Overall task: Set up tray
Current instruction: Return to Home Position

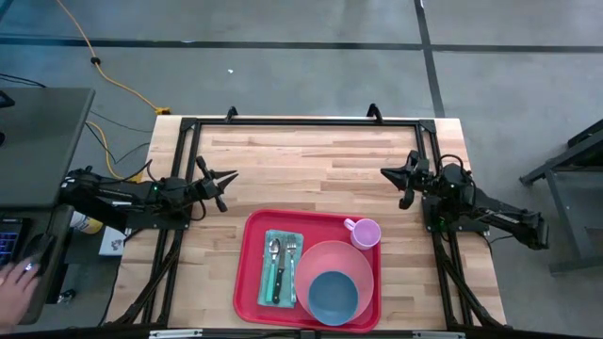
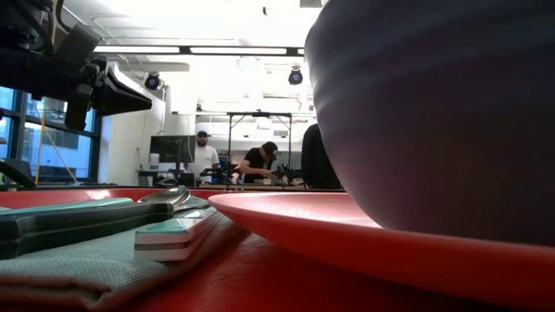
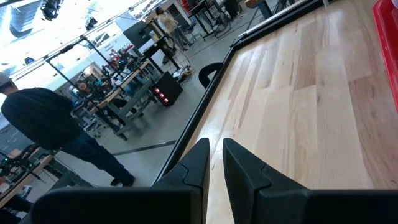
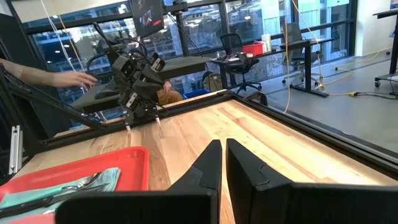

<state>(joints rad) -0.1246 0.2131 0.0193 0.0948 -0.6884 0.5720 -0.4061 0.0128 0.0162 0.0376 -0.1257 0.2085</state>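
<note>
Jaws on both arms, as I read them from the wrist cameras: left fingers drawn almost together with a thin slit between, right fingers fully shut, both pinching nothing.

Item 1, tray (image 1: pixel 250 268): red, at 6 o'clock on the table (image 1: pixel 311 155), its near rim close to the table edge.
- 9 o'clock side of the tray: teal napkin (image 1: pixel 283 297) laid flat, with a spoon (image 1: pixel 274 249) and a fork (image 1: pixel 291 249) side by side on it, heads toward 12 o'clock.
- 4 o'clock side: round pink plate (image 1: pixel 332 256) carrying 1 blue bowl (image 1: pixel 333 296); I cannot see anything in the bowl.
- 1 o'clock corner: pink cup (image 1: pixel 366 233), just beside the plate, handle toward 9 o'clock.

Item 2, left gripper (image 3: pixel 215 143): at 9 o'clock on the table, arm folded low, fingers aimed at 3 o'clock.

Item 3, right gripper (image 4: pixel 222 143): at 3 o'clock, arm folded low, fingers aimed at 9 o'clock.

Item 4, room to move: I see bare wood from the tray's far rim to the black frame (image 1: pixel 301 121) at 12 o'clock, and between the 2 grippers. Both are well apart from the tray. A person's hand (image 1: pixel 19 275) rests off the table beyond 8 o'clock.
</note>
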